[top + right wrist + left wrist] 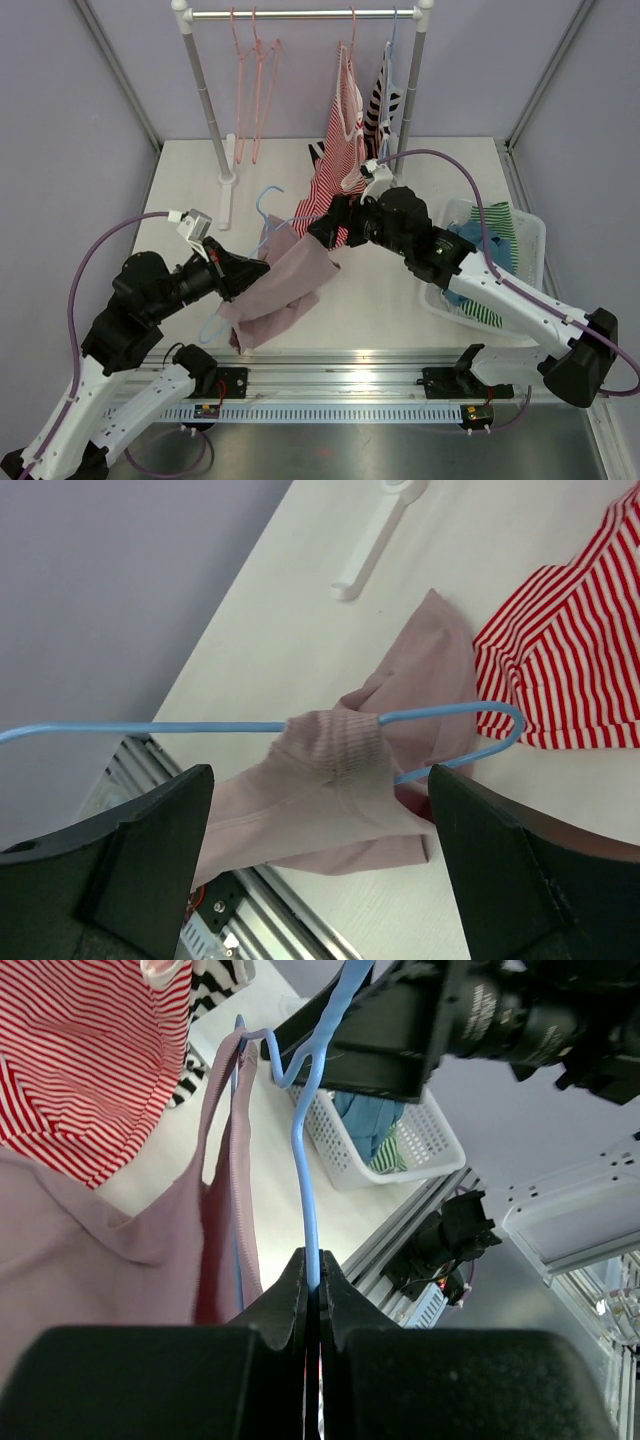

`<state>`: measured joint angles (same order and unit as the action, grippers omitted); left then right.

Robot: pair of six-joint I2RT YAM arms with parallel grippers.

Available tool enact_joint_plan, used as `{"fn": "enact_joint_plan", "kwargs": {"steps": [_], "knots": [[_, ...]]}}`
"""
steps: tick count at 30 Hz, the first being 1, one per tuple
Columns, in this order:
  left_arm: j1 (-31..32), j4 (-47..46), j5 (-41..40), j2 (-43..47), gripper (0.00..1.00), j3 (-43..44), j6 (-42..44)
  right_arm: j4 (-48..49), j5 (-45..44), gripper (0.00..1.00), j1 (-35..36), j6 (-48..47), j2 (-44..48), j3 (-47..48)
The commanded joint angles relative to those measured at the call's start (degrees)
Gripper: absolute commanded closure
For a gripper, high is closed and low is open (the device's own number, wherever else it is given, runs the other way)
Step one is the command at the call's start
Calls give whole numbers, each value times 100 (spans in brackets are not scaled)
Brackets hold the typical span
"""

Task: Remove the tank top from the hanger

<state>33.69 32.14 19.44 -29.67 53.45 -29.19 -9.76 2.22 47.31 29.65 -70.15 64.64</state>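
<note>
Dusty pink tank top [285, 285], soft and rumpled, with a ribbed strap. Hangs by that strap on a thin blue hanger [266, 200], over the table [390, 300], between the two arms and in front of a red striped top [340, 150]. Cannot tell if touching the table. Runs long from far right down to near left in the top view, strap end up by the right tool [325, 228], loose end low by the left arm. Blue wire from the left tool [243, 275] up to the strap.

Left tool: pressed together on the blue wire, pointing right. Bent elbow on the left arm, reaching in from the left. Right tool: fingers [150, 850] wide apart, one on each side of the strap, holding nothing. Long reach for the right arm, from the near right, over a white basket [530, 240], pointing left.
</note>
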Motion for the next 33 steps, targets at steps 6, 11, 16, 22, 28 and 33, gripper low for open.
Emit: {"fn": "enact_joint_plan", "kwargs": {"steps": [6, 11, 16, 22, 28, 33], "knots": [[15, -753, 68, -21, 100, 8, -227, 141, -819, 12, 68, -442, -288, 356], [15, -736, 148, -48, 100, 51, -254, 229, -1083, 45, 59, -539, -412, 356], [23, -657, 139, -21, 100, 95, -193, 299, -1180, 69, 50, -671, -438, 286], [15, -288, -72, -4, 100, 218, -43, 72, -1819, 100, 24, -820, -219, 145], [15, -77, -2, 93, 100, 315, 10, -685, -2218, 100, -827, -864, -201, 102], [15, -138, 130, 172, 100, 306, -60, -773, -1770, 100, -1364, -882, -324, 66]]}}
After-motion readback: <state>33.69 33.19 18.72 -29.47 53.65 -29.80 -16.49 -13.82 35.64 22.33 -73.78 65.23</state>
